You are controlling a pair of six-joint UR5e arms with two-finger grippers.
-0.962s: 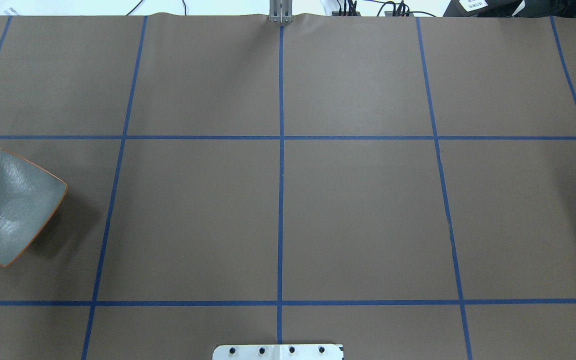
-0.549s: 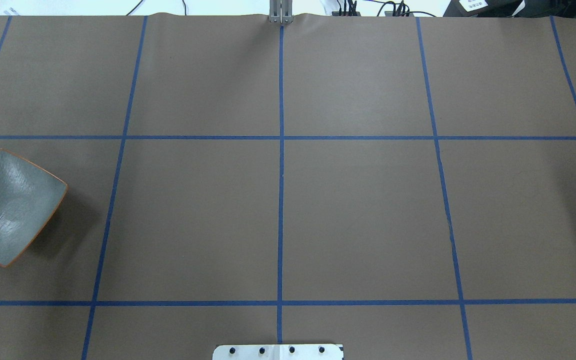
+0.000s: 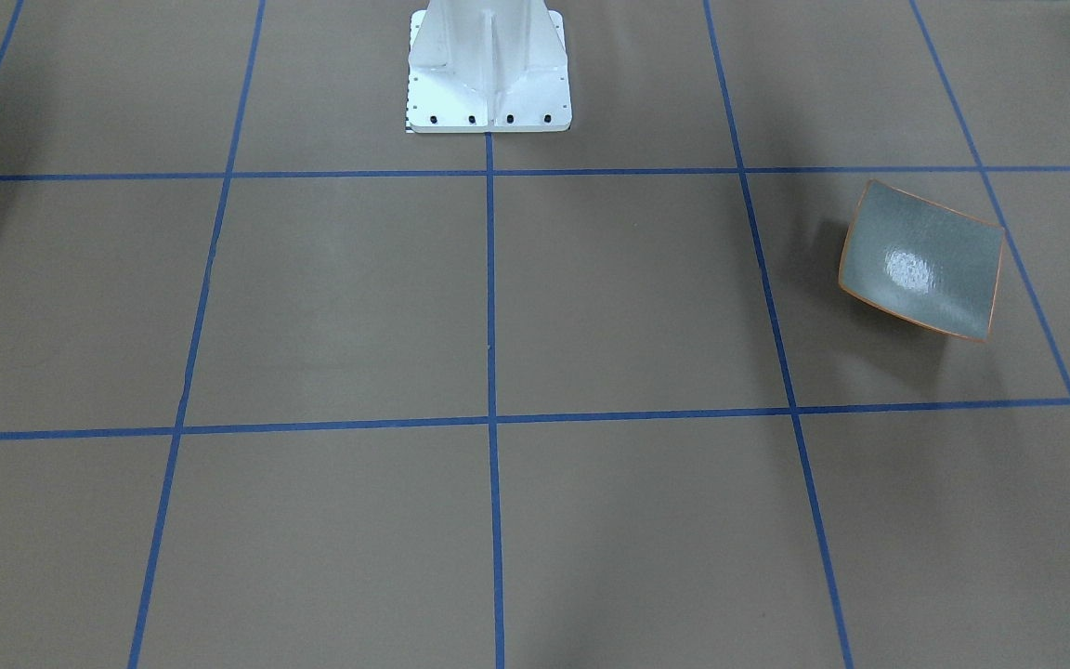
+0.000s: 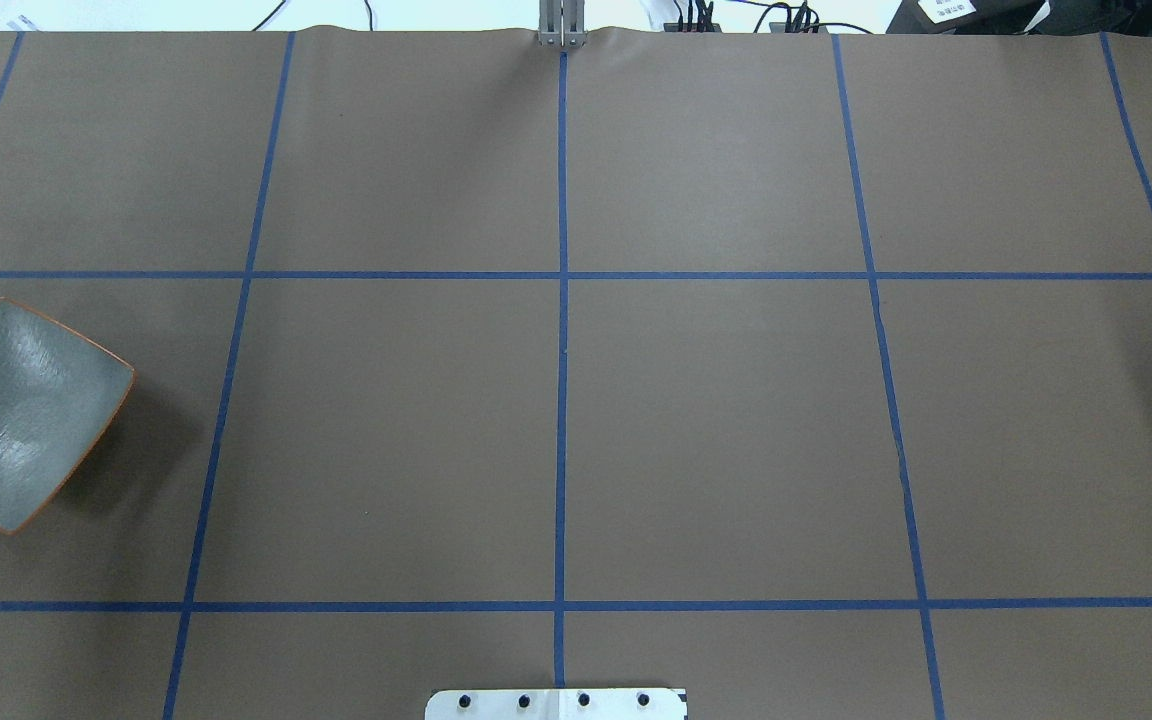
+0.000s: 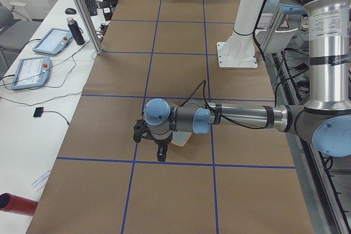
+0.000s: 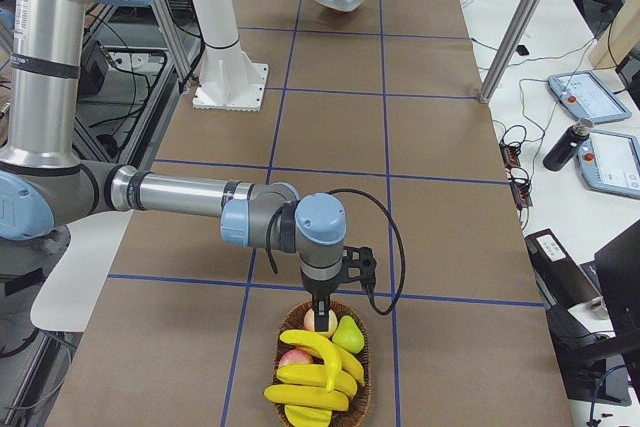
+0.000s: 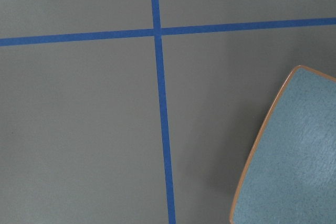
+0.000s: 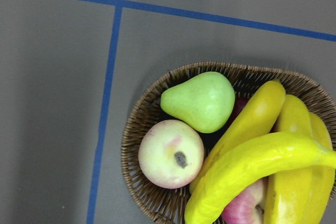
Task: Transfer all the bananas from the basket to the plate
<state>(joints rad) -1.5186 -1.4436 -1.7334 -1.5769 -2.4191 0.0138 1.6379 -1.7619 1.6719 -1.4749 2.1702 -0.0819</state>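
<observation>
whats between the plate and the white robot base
Only bare table paper crossed by blue tape lines, seen in the front-facing view between plate and base.

Bright yellow, shiny toy bananas (image 8: 252,166) piled together in a round brown woven basket (image 8: 134,135), lying across one another and filling one side of it. Square grey speckled plate (image 4: 26,415) with a thin orange edge and curled-up sides, sitting flat, turned cornerwise, far from the basket at the other end.
</observation>
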